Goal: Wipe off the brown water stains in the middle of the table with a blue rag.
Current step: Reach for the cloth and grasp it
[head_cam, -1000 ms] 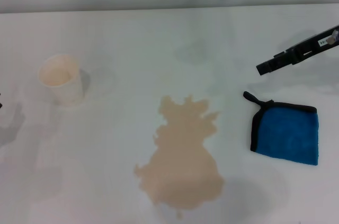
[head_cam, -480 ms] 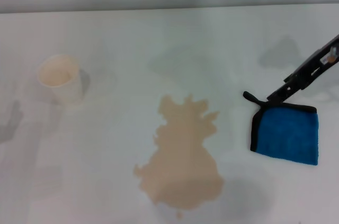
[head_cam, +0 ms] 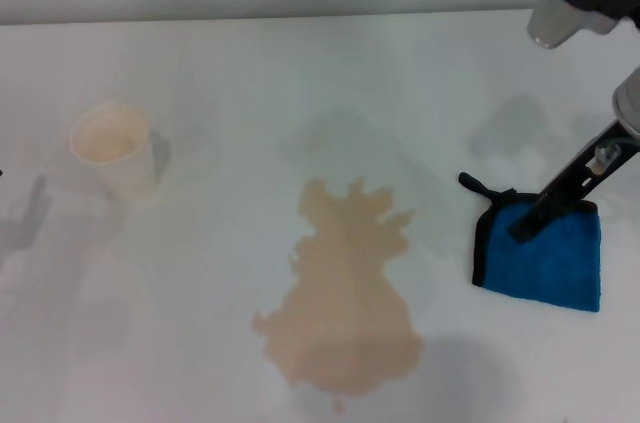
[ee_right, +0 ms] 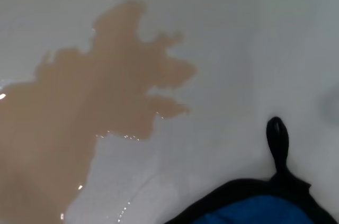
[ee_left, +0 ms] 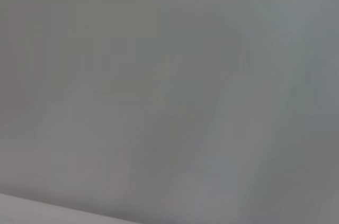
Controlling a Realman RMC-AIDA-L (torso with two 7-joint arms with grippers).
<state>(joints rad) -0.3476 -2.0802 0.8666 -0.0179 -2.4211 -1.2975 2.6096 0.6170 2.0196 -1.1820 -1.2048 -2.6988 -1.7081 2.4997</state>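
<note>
- Brown water stains (head_cam: 343,293) sit in the middle of the table (head_cam: 250,73), a lobed tan puddle with wet glints along its edge in the right wrist view; nothing has touched it, so the wiping is all ahead of you.
- Far to the left of the puddle you have a cream paper cup (head_cam: 113,150), upright and well apart from the spill; it plays no part in the wipe.
- Your left hand is out of sight, and its wrist camera shows only a blank grey surface.
- To the right of the puddle lies the blue rag (head_cam: 545,257), flat on the table, near the spill but not touching it, its black loop (head_cam: 472,183) pointing back toward the puddle.
- Your right hand (head_cam: 530,221) hangs over the rag's far edge, its dark finger slanting down onto the cloth, apparently placed there for a pick-up. Whether its fingers are apart or together you cannot tell.
</note>
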